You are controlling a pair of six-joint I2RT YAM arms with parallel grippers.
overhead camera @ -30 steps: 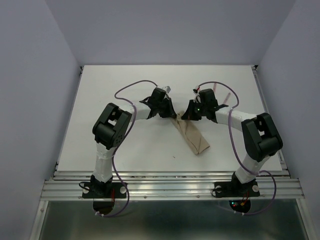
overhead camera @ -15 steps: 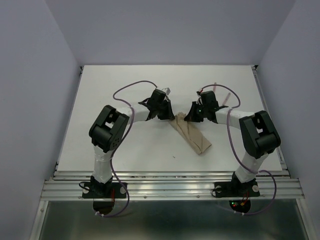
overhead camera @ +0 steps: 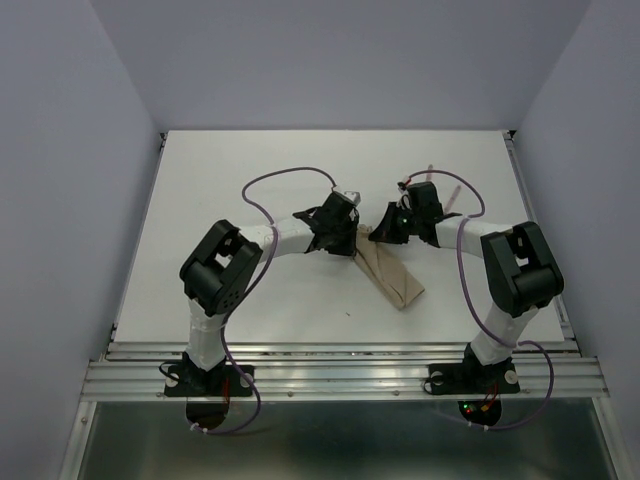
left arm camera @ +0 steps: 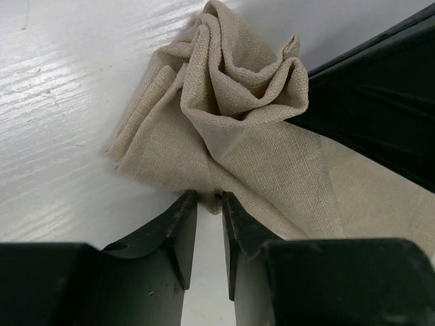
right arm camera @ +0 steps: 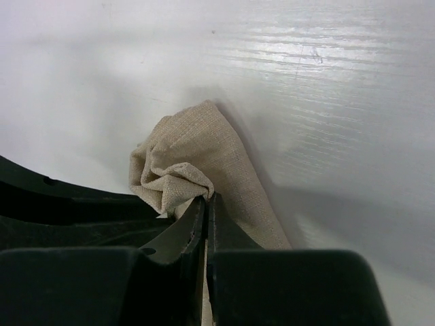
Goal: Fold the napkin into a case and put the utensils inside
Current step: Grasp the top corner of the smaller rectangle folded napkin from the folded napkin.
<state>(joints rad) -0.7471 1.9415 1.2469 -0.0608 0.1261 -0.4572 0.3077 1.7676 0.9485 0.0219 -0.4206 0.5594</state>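
Shaping the napkin [left arm camera: 258, 149]
Right end effector [right arm camera: 206, 199] clenched on it; left end effector [left arm camera: 207, 198] parted, so I'd pinch one layer only

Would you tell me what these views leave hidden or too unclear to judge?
Utensils: top view, only thin pinkish slivers show behind the right arm; fork and knife indistinguishable.
Napkin, far end: top view, under the left gripper and right gripper.
Left gripper's hold: left wrist view, cloth meets narrowly parted fingertips; grip unclear.
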